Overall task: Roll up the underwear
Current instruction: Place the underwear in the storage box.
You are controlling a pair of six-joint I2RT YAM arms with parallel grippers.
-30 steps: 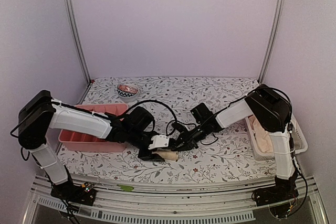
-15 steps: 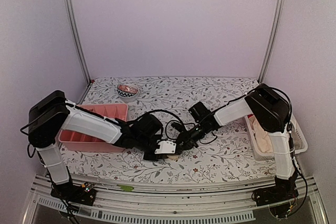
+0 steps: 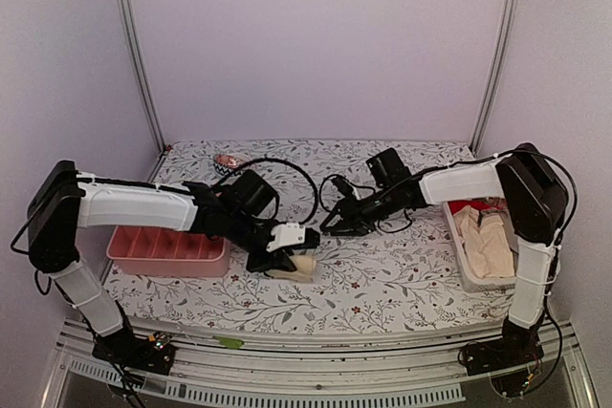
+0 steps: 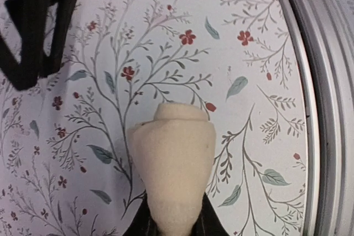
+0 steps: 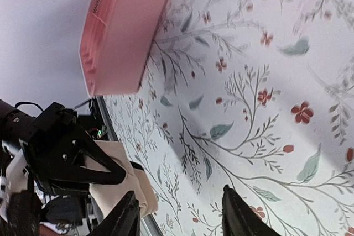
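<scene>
Left wrist: left pincer [image 4: 176,222] pinches one finished underwear roll [image 4: 172,158]; right pincer [image 5: 181,214] spread, empty. Cream garments [image 3: 488,246] wait unrolled in white basket [image 3: 475,284].

I see a pink tray [image 3: 163,263] at nine o'clock. Small bowl [image 3: 227,161] at eleven, white basket [image 3: 475,283] at three.

My right gripper [image 3: 328,224] has let go of the rolled underwear [image 3: 304,267] and drawn back, well apart from it now, its jaws spread with nothing between them. My left gripper [image 3: 290,257], open a second ago, has closed in and now pinches the roll from both sides.
</scene>
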